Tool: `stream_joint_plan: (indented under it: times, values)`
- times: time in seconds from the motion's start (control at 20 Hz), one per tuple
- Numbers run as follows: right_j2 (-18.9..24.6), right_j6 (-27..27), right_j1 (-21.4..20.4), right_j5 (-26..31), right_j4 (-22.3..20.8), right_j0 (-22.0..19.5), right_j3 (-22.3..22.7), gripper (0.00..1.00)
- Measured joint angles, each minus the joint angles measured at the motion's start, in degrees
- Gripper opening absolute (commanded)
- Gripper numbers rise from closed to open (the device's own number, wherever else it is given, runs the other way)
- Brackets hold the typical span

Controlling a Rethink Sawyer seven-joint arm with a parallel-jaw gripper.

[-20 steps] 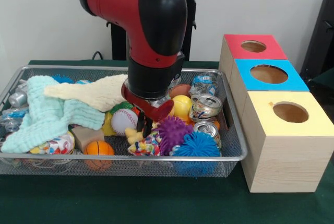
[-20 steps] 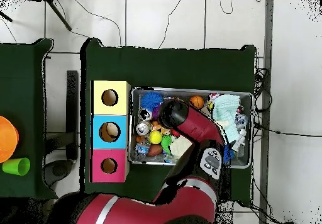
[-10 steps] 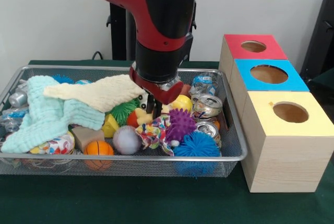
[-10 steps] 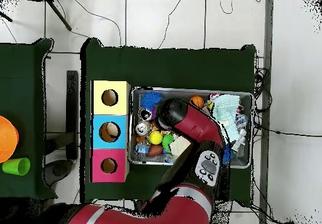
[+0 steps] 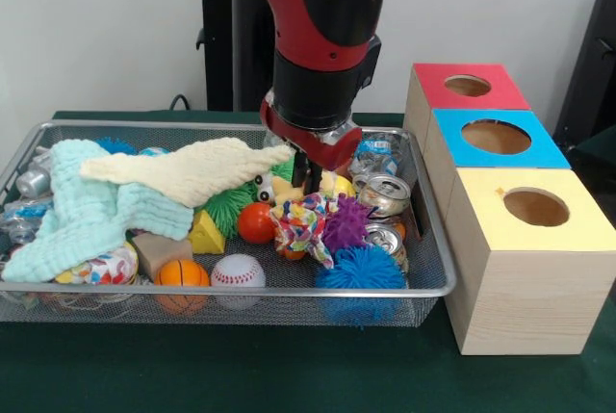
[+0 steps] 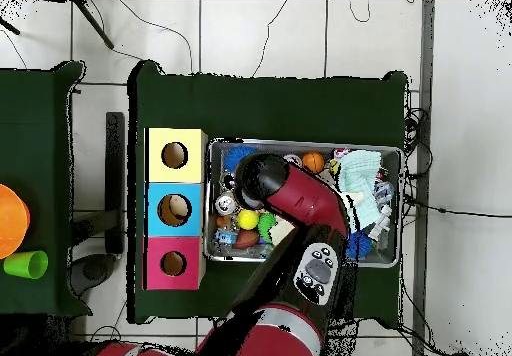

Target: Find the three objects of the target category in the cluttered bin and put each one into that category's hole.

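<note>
The wire mesh bin (image 5: pixel 241 290) holds a heap of toys, cans and cloths. My gripper (image 5: pixel 306 185) hangs over the bin's middle right. It is shut on a small plush toy (image 5: pixel 300 222) with a yellow head and a many-coloured patterned body, which dangles just above the heap. The red-topped box with its round hole (image 5: pixel 468 86) stands at the far right, behind the blue and yellow boxes. In the overhead view the arm (image 6: pixel 290 194) covers the gripper and the toy; the red box's hole (image 6: pixel 173 263) and the bin's rim (image 6: pixel 300 142) show.
The blue-topped box (image 5: pixel 496 136) and the yellow-topped box (image 5: pixel 535 207) stand beside the bin. In the bin lie a mint cloth (image 5: pixel 77 206), a cream cloth (image 5: pixel 183 170), a baseball (image 5: pixel 237 271), a red ball (image 5: pixel 256 222), spiky balls (image 5: pixel 361 267) and cans (image 5: pixel 382 193).
My gripper has closed on the patterned plush toy and risen with it, moving toward the boxes. The baseball has rolled to the bin's front and a red ball has come into sight.
</note>
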Motion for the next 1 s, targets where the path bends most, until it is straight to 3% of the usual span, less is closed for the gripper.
stream_joint_plan:
  times: [0.65, 1.0]
  values:
    - [-0.30, 5.42, -0.11, 3.13, 0.00, 0.84, -0.50, 0.00]
    - [-0.30, 5.72, -0.11, 3.22, -0.01, 0.83, -0.55, 0.00]
